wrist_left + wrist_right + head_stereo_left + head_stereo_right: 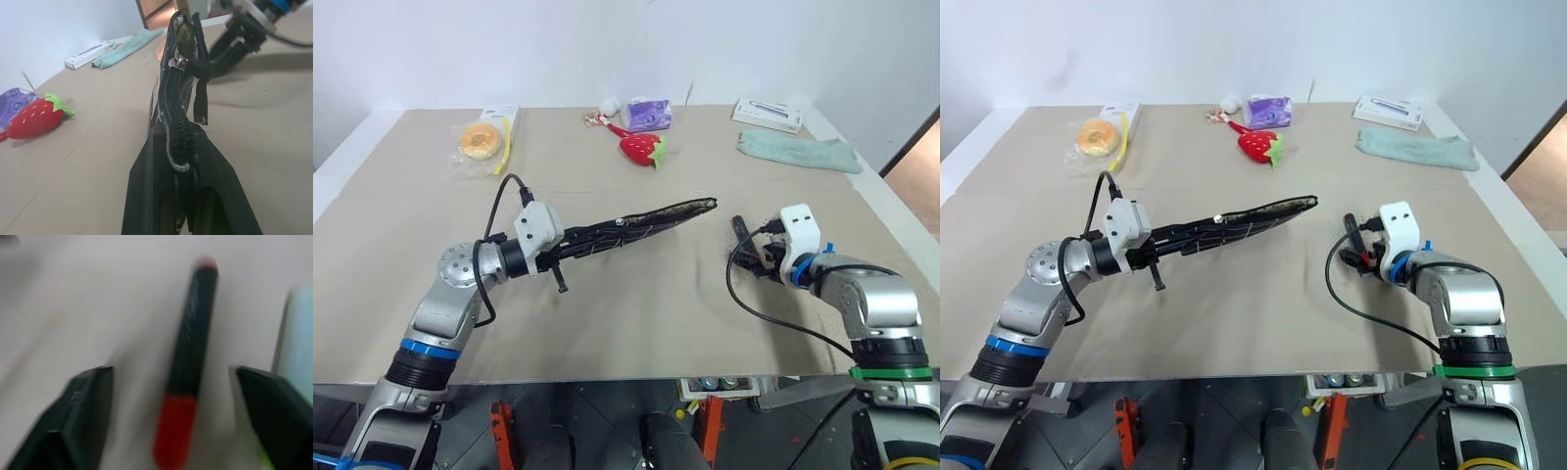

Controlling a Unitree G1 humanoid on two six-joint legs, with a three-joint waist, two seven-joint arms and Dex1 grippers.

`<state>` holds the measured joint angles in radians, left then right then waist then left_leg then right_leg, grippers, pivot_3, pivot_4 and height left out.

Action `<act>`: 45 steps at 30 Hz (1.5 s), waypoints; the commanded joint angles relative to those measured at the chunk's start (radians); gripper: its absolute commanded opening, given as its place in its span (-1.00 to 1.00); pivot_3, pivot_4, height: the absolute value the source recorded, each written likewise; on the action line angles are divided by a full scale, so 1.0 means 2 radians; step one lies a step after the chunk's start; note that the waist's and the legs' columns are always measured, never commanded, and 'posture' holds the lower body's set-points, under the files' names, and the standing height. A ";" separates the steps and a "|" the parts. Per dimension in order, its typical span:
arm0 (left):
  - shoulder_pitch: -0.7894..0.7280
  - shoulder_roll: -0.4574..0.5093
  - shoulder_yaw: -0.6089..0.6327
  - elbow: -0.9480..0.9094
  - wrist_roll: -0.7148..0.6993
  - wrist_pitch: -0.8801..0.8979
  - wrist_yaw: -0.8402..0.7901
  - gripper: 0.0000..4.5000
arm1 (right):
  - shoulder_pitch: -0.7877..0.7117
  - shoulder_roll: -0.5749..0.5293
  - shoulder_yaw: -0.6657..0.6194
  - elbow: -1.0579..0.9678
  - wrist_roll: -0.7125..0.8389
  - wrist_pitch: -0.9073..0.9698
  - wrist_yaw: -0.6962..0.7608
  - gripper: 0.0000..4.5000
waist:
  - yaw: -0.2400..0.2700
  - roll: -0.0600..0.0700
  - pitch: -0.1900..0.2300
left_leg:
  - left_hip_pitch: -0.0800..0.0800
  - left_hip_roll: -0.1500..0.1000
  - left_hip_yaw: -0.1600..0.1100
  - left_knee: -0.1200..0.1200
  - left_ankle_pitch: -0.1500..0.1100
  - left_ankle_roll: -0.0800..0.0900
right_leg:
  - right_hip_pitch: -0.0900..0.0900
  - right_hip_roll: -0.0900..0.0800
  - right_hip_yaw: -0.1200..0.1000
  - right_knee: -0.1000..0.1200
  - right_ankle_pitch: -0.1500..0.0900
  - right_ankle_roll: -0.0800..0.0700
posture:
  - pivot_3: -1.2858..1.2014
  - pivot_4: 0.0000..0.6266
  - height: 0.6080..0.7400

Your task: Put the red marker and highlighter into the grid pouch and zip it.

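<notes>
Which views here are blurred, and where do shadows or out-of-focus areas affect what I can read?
Right wrist view: motion-blurred throughout; the red marker smears between the open right hand fingers. Left wrist view: sharp on the grid pouch zipper, while the strawberry toy and cloth are slightly soft. Both eye views: evenly lit and crisp, soft shadows under the arms on the table.

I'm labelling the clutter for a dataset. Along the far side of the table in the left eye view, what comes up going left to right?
Bagged donut → strawberry toy → white box → teal cloth. The small items behind the strawberry overlap, so I leave them out.
</notes>
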<state>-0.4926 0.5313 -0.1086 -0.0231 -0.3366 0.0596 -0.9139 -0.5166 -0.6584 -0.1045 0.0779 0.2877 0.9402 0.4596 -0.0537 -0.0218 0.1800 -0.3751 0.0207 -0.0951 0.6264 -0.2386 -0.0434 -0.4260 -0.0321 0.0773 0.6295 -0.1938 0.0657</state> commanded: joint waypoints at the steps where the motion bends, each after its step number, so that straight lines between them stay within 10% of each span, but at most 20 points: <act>1: -0.013 -0.001 0.016 -0.016 -0.014 0.004 -0.008 -1.00 | -0.002 -0.005 -0.001 -0.001 -0.005 0.006 0.002 -0.02 | 0.000 0.000 0.000 | 0.000 0.000 0.000 0.000 0.000 0.000 | 0.000 0.000 0.000 0.000 0.000 0.000 | 0.03 -0.52 1.00; 5: -0.012 0.002 0.010 -0.014 -0.010 0.008 -0.021 -1.00 | -0.002 -0.019 -0.005 -0.011 -0.009 -0.046 0.023 -0.76 | 0.000 0.000 0.000 | 0.000 0.000 0.000 0.000 0.000 0.000 | 0.000 0.000 0.000 0.000 0.000 0.000 | 0.03 -0.52 1.00; 14: -0.017 -0.002 -0.003 0.000 0.007 0.016 -0.036 -1.00 | -0.023 -0.133 -0.046 -0.099 0.071 -0.215 0.267 -0.77 | 0.001 0.002 0.002 | 0.000 0.000 0.000 0.000 0.000 0.000 | 0.000 0.001 0.000 0.000 0.000 0.001 | 0.03 -0.52 1.00; 20: -0.020 -0.006 -0.008 0.009 0.018 0.013 -0.041 -1.00 | -0.066 -0.240 0.051 -0.094 -0.036 -0.315 0.362 -0.77 | 0.001 0.003 0.003 | 0.000 0.000 0.001 0.001 0.000 0.000 | 0.000 0.001 0.001 0.000 0.000 0.000 | 0.03 -0.52 1.00; 45: -0.022 -0.025 -0.012 0.001 0.022 0.015 -0.037 -1.00 | -0.145 -0.172 0.171 -0.089 -0.155 -0.377 0.415 -0.77 | 0.002 0.003 0.004 | 0.000 0.000 0.002 0.003 -0.001 -0.001 | 0.000 0.001 0.002 0.000 0.000 0.001 | 0.03 -0.52 1.00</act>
<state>-0.5166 0.4835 -0.1421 0.0143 -0.2906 0.0942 -0.9897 -0.7667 -1.0110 0.2404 -0.0596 -0.0140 0.1794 1.2898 -0.0503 -0.0161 0.1875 -0.3753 0.0215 -0.0917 0.6322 -0.2408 -0.0454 -0.4262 -0.0307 0.0806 0.6303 -0.1939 0.0673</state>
